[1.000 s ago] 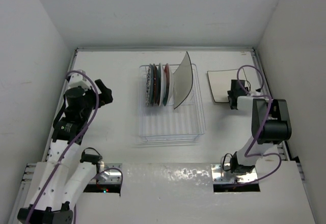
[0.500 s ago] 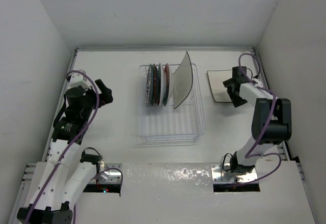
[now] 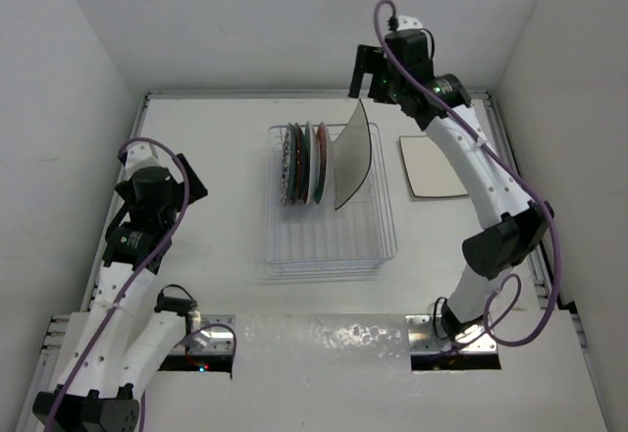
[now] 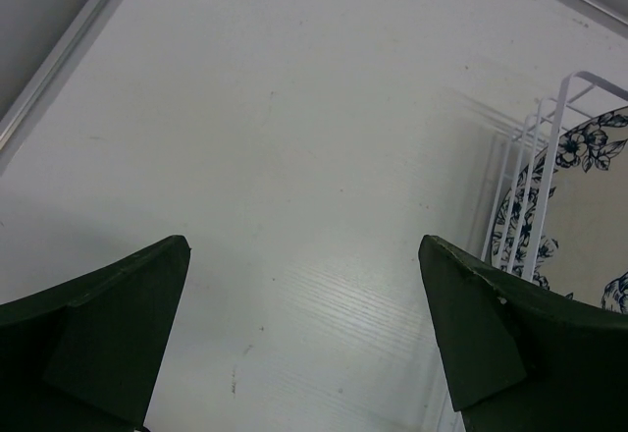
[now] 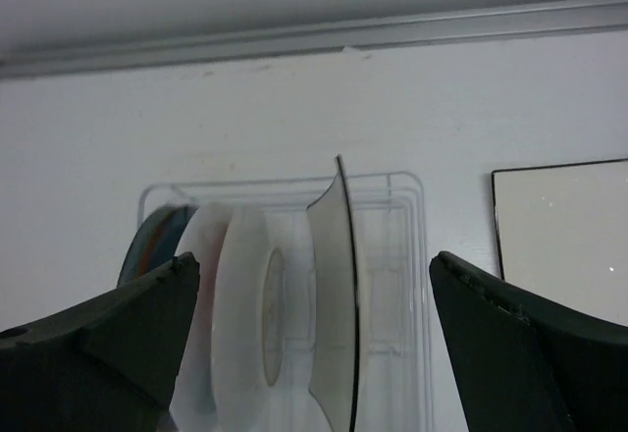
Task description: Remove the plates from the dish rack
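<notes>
Right pincer [image 3: 365, 77] has swung from the flat square plate [image 3: 432, 165] over the dish rack [image 3: 334, 252], wide open for another.

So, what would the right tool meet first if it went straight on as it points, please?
Probably the top edge of the square dark-rimmed plate standing in the dish rack; it lies centred ahead of the open right tool, though depth is unclear.

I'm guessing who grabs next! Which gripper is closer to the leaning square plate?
Right. The right gripper hovers over the leaning square plate; the left gripper is far off, left of the dish rack.
</notes>
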